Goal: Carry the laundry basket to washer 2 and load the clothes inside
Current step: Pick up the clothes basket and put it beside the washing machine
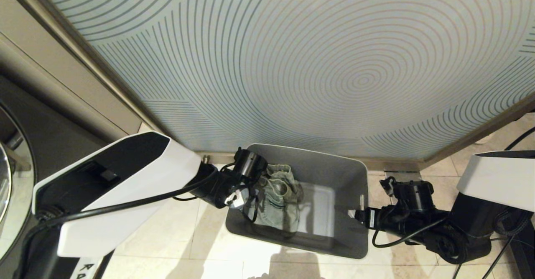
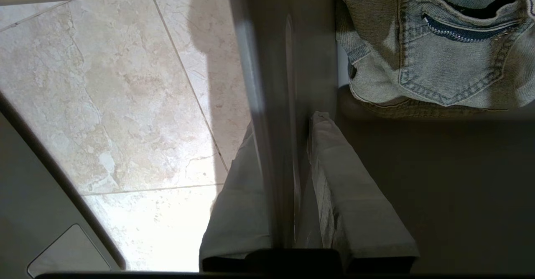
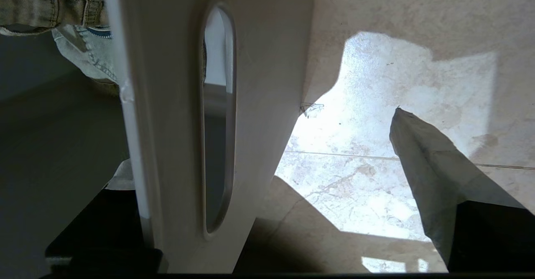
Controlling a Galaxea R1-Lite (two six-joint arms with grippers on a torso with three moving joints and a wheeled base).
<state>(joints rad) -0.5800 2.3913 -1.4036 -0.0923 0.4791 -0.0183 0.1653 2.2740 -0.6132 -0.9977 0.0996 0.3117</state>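
On the tiled floor (image 1: 175, 237) the laundry basket (image 1: 334, 166) holds the clothes (image 1: 278, 199); the left tool (image 2: 288, 178) pinches its wall, the right tool (image 3: 267, 153) straddles the opposite wall, spread wide

Washer drum (image 1: 6, 174) cut by left frame edge. Left pincer (image 1: 244, 199) hides basket's (image 1: 334, 162) left rim from us. Right pincer (image 3: 267, 178) inner finger mostly behind basket wall. Clothes (image 2: 439, 49) cut at upper right.

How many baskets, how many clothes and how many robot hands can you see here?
Laundry basket: 1, grey
Clothes: 1, pale blue denim, inside the basket
Grippers: 2, left gripper clamped on one basket wall, right gripper open around the opposite wall
Total: 4
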